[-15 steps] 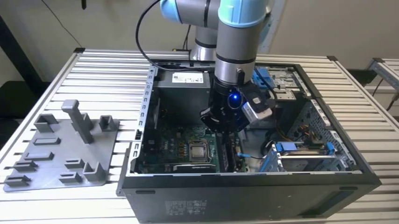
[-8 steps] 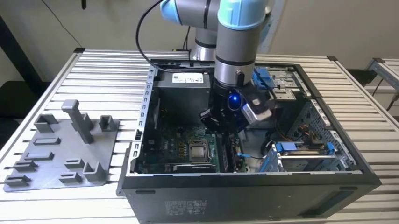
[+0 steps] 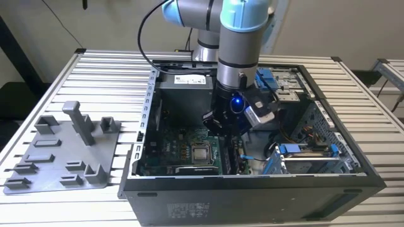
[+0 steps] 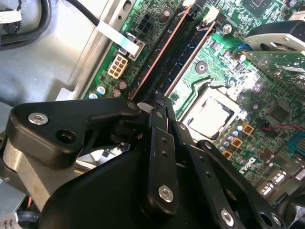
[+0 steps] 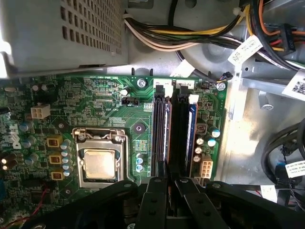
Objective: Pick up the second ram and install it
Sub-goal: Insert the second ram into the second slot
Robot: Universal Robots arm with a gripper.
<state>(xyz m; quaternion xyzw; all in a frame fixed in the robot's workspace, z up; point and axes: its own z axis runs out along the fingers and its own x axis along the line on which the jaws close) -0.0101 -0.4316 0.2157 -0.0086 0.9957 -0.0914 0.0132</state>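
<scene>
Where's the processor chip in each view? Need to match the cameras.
Exterior view: processor chip just below centre, on the exterior view's left of the memory slots.
Second wrist view: chip on the green board, alongside the slots.
First wrist view: chip again beside the slots.
Shared landmark: the memory slots.

The Universal Robots arm point(image 3: 237, 42) stands near vertical in the exterior view, its grey forearm pointing straight down from a pale blue joint — the wrist lowest, a blue light glowing on its black body. Below it hangs the gripper point(image 3: 222, 126), black and angular. In both wrist views the fingers point(image 5: 157, 202) lie close together — near parallel, tips almost meeting, their black linkage arms splayed out behind.
</scene>
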